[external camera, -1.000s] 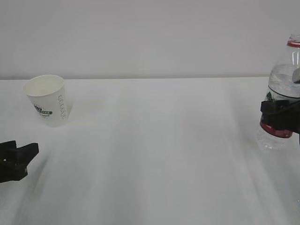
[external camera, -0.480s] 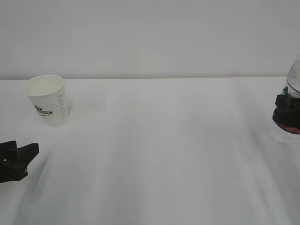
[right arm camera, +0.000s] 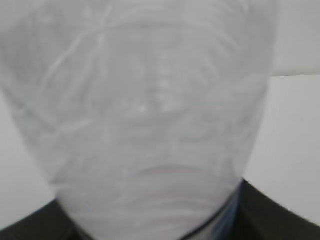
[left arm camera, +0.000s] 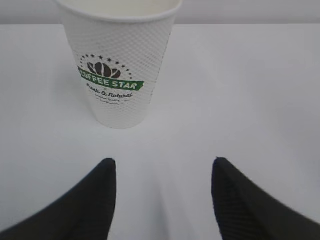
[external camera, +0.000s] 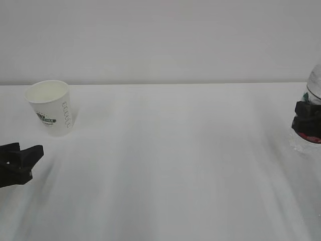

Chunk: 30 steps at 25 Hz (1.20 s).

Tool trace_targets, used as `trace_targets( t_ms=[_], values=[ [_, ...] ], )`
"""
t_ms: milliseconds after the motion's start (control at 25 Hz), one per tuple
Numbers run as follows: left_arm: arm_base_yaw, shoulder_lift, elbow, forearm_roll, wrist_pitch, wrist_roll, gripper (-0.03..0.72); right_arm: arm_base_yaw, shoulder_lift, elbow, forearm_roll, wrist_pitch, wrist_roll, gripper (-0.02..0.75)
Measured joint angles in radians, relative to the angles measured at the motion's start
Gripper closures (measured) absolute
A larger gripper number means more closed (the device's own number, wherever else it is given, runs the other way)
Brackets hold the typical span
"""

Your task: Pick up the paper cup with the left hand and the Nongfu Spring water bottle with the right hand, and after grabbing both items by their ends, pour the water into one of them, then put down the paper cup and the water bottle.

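Observation:
The white paper cup (external camera: 50,108) with its green logo stands upright at the table's far left, and its upper part shows in the left wrist view (left arm camera: 120,65). My left gripper (external camera: 34,160) sits low in front of the cup, apart from it. It stands open (left arm camera: 163,165) with only bare table between its fingers. At the right edge, the clear water bottle (external camera: 316,80) is cut off by the frame. My right gripper (external camera: 308,120) is shut around its labelled middle. The bottle's ribbed wall (right arm camera: 145,100) fills the right wrist view between the dark fingers (right arm camera: 272,212). I cannot make out the water level.
The white table (external camera: 170,160) stretches between cup and bottle, with a plain pale wall behind it. The bottle stands at the very right border of the exterior view.
The right gripper carried the bottle rightwards and slightly higher, mostly out of frame, then stayed still. The left gripper crept slightly up towards the cup. The cup has not moved.

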Motion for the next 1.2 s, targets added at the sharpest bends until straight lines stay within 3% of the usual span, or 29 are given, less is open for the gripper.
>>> trace_targets(
  t_ms=[240, 600, 1000, 1200],
  values=[
    [0.0, 0.089, -0.066, -0.015, -0.001, 0.002, 0.223, 0.0, 0.0, 0.0, 0.0, -0.002, 0.0, 0.33],
    [0.0, 0.218, -0.225, -0.018, -0.002, 0.002, 0.087, 0.0, 0.0, 0.0, 0.0, -0.006, -0.016, 0.33],
    [0.0, 0.267, -0.27, -0.028, -0.002, 0.002, 0.067, 0.0, 0.0, 0.0, 0.0, -0.028, -0.047, 0.33],
    [0.0, 0.275, -0.325, -0.032, -0.002, 0.002, 0.006, 0.0, 0.0, 0.0, 0.0, -0.028, -0.049, 0.331]
  ],
)
